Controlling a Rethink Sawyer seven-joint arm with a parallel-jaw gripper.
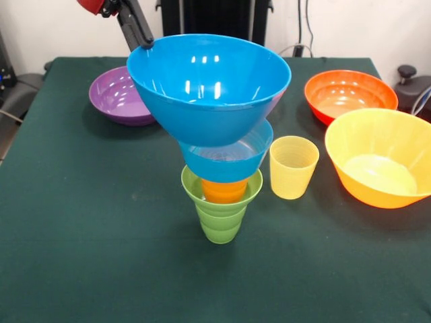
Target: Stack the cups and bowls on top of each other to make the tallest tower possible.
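Note:
The tower stands mid-table: a green ribbed cup (219,219) at the bottom, an orange cup (224,191) nested in it, and a small translucent blue bowl (229,160) on that; a large blue bowl (209,87) is held above it, tilted slightly. My gripper (143,42) comes down from the upper left and its black tip grips the large blue bowl's far left rim. A pale yellow cup (293,167) stands upright just right of the tower. A purple bowl (118,97) lies behind at the left, a red-orange bowl (350,94) at the back right, and a big yellow bowl (384,158) at the right edge.
A dark green cloth covers the table (87,256). Black equipment (412,84) sits off the table's back right corner, and more dark gear shows past the left edge.

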